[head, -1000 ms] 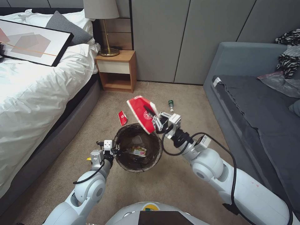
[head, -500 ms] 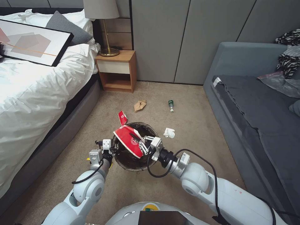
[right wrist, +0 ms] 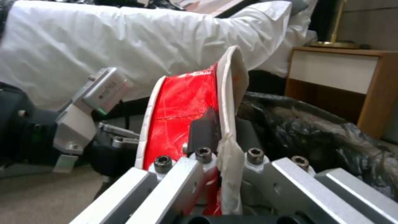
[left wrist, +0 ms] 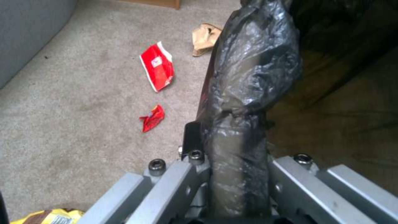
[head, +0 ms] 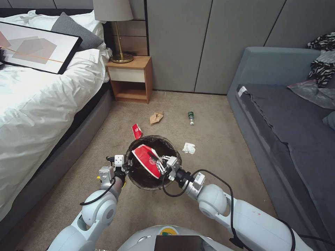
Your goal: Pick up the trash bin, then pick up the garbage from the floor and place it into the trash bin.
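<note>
The trash bin (head: 146,182), a round bucket with a dark liner, hangs from my left gripper (head: 123,168), which is shut on its near-left rim. The left wrist view shows that gripper (left wrist: 229,134) clamped on the liner-wrapped rim (left wrist: 253,77). My right gripper (head: 162,166) is shut on a large red-and-white wrapper (head: 147,160), tilted above the bin's mouth. In the right wrist view the wrapper (right wrist: 182,105) stands between the fingers (right wrist: 203,130). More garbage lies on the carpet: a red wrapper (head: 136,131), a brown paper bag (head: 156,118), a green bottle (head: 191,118) and crumpled white paper (head: 188,148).
A bed (head: 38,104) runs along the left and a grey sofa (head: 286,118) along the right. A wooden nightstand (head: 129,80) with a lamp stands at the back. A small red scrap (left wrist: 152,117) and a yellow wrapper (left wrist: 45,216) lie near the left gripper.
My right gripper has carried the red-and-white wrapper up and back from above the bin's far rim to above its mouth. The brown bag and white paper have come into sight. The left arm is still.
</note>
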